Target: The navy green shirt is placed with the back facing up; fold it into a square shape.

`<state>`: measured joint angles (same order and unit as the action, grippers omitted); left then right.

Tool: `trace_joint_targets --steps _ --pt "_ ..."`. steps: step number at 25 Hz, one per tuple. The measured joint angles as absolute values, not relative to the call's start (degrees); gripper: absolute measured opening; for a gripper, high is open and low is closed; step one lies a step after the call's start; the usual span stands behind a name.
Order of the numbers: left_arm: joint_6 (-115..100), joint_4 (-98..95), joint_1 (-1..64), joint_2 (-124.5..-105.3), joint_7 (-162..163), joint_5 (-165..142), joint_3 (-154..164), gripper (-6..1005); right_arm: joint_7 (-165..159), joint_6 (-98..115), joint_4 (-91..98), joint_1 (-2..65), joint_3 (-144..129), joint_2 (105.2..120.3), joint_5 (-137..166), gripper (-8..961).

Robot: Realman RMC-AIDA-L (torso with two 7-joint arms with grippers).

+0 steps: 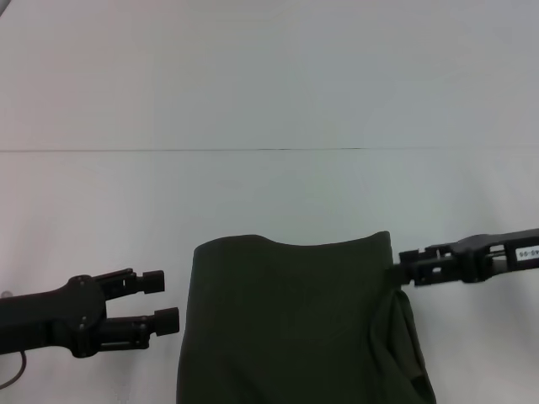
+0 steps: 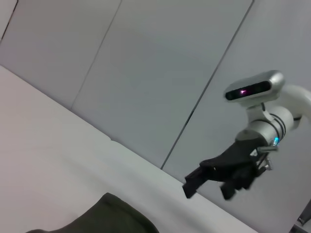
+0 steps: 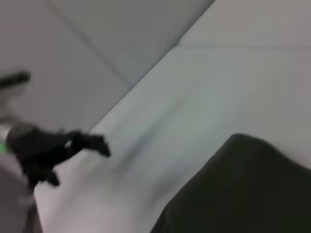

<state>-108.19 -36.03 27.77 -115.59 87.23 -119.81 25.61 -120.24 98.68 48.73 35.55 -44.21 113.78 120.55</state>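
Note:
The navy green shirt (image 1: 290, 328) lies as a dark olive, plain folded panel at the near middle of the white table, running off the bottom of the head view. Its right edge is bunched into a hanging fold (image 1: 408, 345). My right gripper (image 1: 401, 269) reaches in from the right and its tip is in the air above the shirt's upper right edge. My left gripper (image 1: 165, 300) hovers just left of the shirt, open and empty, a small gap from the cloth. The left wrist view shows a shirt corner (image 2: 109, 218) and the right gripper (image 2: 204, 182) farther off.
The white table (image 1: 269, 101) stretches far behind the shirt, with a thin seam line (image 1: 253, 150) across it. A grey panelled wall (image 2: 146, 73) stands beyond the table. In the right wrist view the shirt (image 3: 243, 189) and the far-off left arm (image 3: 43, 148) show.

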Motion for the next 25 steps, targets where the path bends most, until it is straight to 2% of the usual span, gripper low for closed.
trace_joint_targets --steps 4,6,12,13,14,16,25 --pt "-108.4 -36.0 27.5 -115.16 88.0 -119.7 25.3 903 -122.0 100.3 54.0 38.1 -52.1 113.92 120.8 775" --pt "-108.2 -36.1 27.3 -115.12 88.1 -119.7 25.1 903 -125.7 100.8 57.9 40.0 -56.1 114.25 122.2 770" --pt "-107.8 -36.2 27.1 -115.13 88.4 -119.8 25.1 903 -135.9 101.5 66.6 47.7 -63.3 117.73 136.4 765" --pt "-107.9 -36.2 27.0 -115.15 88.7 -119.8 25.1 903 -135.9 101.5 66.6 47.7 -63.3 117.73 136.4 765" --pt "-108.1 -36.2 27.0 -115.18 88.9 -119.9 25.1 903 -137.4 102.4 65.6 51.3 -64.2 119.16 142.2 765" --pt "-108.3 -36.2 27.0 -115.26 89.0 -120.0 25.1 903 -137.7 103.2 64.7 52.7 -64.5 119.78 144.3 765" --pt "-108.2 -36.1 27.0 -115.48 89.0 -120.1 25.5 902 -138.4 107.2 62.0 55.3 -66.8 119.76 149.0 764"
